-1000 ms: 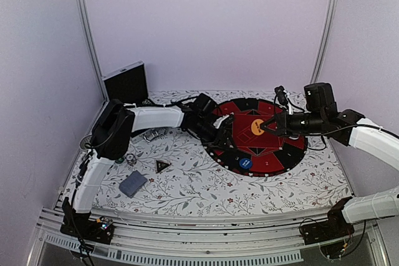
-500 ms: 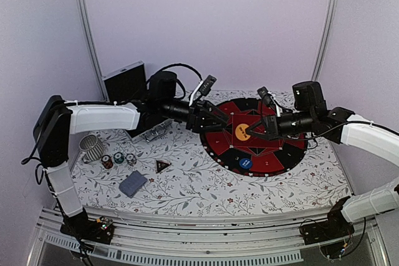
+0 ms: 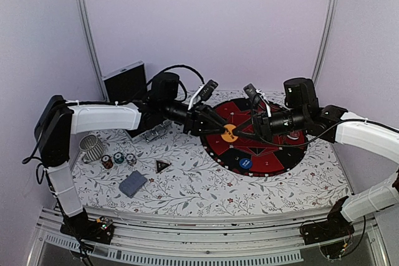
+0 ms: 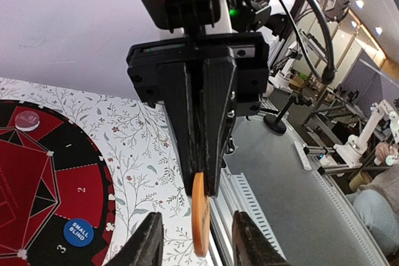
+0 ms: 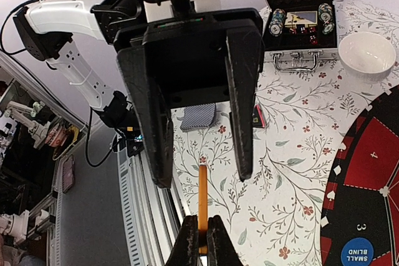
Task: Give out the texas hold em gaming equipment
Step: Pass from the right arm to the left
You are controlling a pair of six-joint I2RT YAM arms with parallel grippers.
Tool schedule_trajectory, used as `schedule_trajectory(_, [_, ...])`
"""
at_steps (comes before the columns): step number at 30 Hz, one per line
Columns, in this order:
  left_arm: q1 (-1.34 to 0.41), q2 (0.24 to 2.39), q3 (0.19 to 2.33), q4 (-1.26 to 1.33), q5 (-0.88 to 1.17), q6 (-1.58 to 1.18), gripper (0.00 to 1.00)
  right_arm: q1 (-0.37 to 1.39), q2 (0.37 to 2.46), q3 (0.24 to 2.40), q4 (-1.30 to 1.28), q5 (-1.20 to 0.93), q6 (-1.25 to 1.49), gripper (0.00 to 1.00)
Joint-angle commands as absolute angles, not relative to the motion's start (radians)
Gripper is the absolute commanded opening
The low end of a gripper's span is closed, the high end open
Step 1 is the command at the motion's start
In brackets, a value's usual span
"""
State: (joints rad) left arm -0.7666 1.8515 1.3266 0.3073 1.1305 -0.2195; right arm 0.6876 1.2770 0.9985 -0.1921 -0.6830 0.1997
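Blue disc (image 4: 77,232) reading SMALL BLIND, orange disc (image 5: 202,211) pinched in right jaws

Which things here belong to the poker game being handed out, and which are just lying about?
Belong to the job: orange disc, blue disc, poker chips, playing cards.
Just lying about: white bowl, black case.
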Motion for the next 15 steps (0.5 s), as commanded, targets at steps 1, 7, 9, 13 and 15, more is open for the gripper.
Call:
schedule_trajectory(1, [-0.778, 1.86, 1.353, 0.25, 1.165, -0.166, 0.35, 0.695, 1.281, 1.023, -0.151, -0.7, 0.184, 0.02])
schedule_trajectory(7, [-0.792, 1.865, 1.366, 0.225, 1.144, -0.157, 0.0, 0.695, 1.28, 1.018, -0.148, -0.692, 0.188, 0.02])
schedule_trajectory(9, [-0.791, 1.861, 1.366, 0.219, 1.123, -0.162, 0.0, 0.695, 1.277, 1.014, -0.148, -0.681, 0.187, 0.02])
schedule_trajectory(13, [-0.774, 1.882, 1.41, 0.141, 0.986, -0.207, 0.0, 0.691, 1.272, 0.999, -0.163, -0.529, 0.217, 0.26])
schedule_trajectory(15, [-0.746, 1.924, 1.47, 0.058, 0.893, -0.255, 0.0, 0.661, 1.273, 0.982, -0.198, -0.43, 0.249, 0.39])
